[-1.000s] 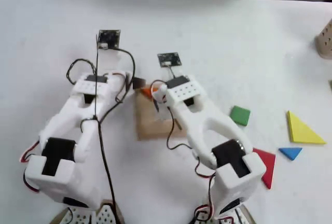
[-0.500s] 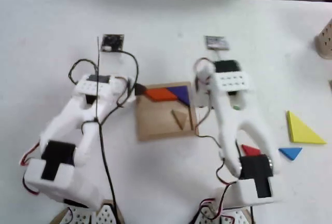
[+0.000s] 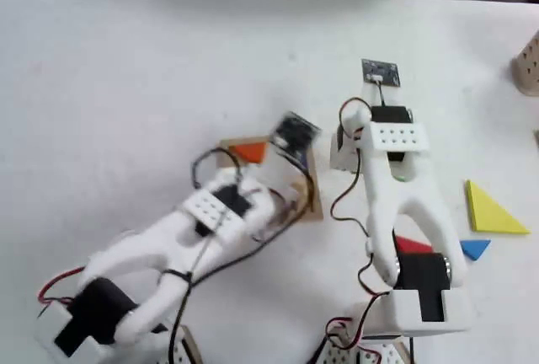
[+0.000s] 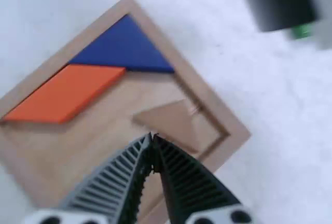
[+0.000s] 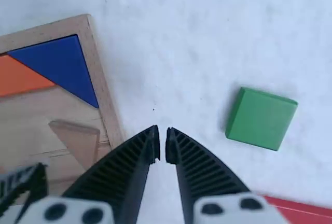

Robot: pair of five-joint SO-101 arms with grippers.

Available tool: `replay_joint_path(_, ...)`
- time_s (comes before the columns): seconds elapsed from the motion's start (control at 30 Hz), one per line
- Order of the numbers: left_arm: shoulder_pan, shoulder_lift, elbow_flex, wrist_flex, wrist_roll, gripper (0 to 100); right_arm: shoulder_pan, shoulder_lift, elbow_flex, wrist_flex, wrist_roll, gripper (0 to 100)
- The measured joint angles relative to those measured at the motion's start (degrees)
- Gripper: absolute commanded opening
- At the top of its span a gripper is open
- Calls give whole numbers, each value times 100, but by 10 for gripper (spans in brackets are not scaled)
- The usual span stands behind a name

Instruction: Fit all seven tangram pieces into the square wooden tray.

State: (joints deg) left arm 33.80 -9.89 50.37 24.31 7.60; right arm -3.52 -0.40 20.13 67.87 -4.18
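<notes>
1. Left wrist view puts the left pincer [image 4: 153, 140] clenched on nothing, low over the square wooden tray [image 4: 161, 42] and right above a plain wooden triangle [image 4: 174, 120]; we judge it is placed to nudge that piece.
2. A blue triangle [image 4: 122, 45] and an orange parallelogram [image 4: 65, 92] lie edge to edge against the tray's rim, leaving room for more.
3. The right pincer [image 5: 162, 136] is likewise closed and empty, over the counter [image 5: 207, 27] between the tray and the green square [image 5: 261, 119], probably its next pick.
4. The yellow triangle [image 3: 493, 210], small blue triangle [image 3: 474, 248] and red triangle [image 3: 413, 246] wait on the counter outside the tray.
</notes>
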Motion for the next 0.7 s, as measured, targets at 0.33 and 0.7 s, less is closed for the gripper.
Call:
replay_joint_path(0.33,193,1495,-1187,334,88,22,26,0,0,-18,9,31)
replay_joint_path(0.7,185,1556,-1345,914,97,23,26,0,149,-229,9,31)
